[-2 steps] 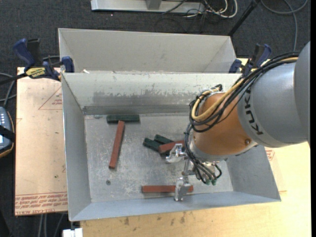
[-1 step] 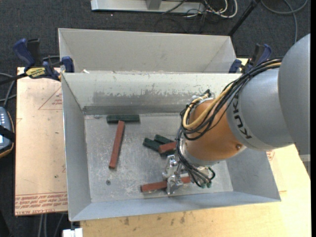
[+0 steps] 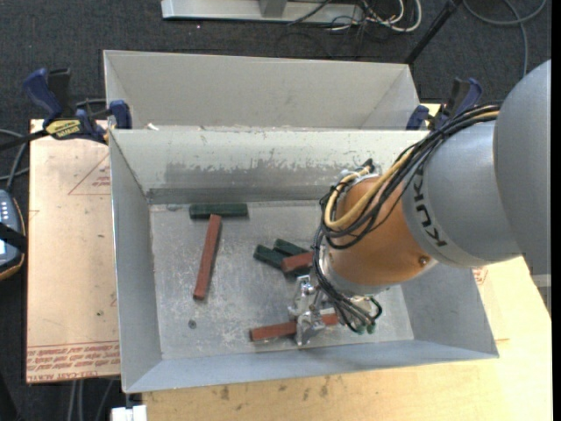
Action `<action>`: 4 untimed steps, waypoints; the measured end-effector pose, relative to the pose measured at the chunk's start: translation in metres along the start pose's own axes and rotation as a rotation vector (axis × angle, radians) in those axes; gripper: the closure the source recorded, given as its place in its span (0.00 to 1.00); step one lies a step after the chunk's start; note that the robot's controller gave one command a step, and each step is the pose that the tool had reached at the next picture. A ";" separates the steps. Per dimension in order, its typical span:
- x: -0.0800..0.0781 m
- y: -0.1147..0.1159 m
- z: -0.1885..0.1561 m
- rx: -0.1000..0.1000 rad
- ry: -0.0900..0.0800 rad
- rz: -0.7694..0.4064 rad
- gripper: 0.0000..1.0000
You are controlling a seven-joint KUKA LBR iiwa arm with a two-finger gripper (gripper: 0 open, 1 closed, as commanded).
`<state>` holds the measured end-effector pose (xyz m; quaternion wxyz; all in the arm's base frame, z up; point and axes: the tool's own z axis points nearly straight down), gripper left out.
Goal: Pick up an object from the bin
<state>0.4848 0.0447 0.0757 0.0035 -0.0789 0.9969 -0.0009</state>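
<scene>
My gripper [image 3: 304, 316] is low near the front wall of the bin, right of centre, down on a flat reddish-brown bar [image 3: 270, 332] that lies along the floor there. The bar's left end sticks out to the gripper's left, and a short piece shows on its right. Just behind the gripper lies a small cluster of dark green blocks [image 3: 273, 253] with a reddish-brown piece [image 3: 296, 262] among them, partly hidden under the arm's orange cover.
A toy hammer with a dark green head [image 3: 217, 210] and a long reddish-brown handle [image 3: 208, 258] lies at the back left of the floor. The arm with its orange cover and cables covers the bin's right half.
</scene>
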 end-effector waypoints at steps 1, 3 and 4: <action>-0.005 -0.002 -0.100 -0.003 0.005 -0.035 1.00; -0.003 -0.003 -0.107 -0.004 0.005 -0.024 1.00; -0.005 -0.004 -0.149 -0.003 0.006 -0.040 1.00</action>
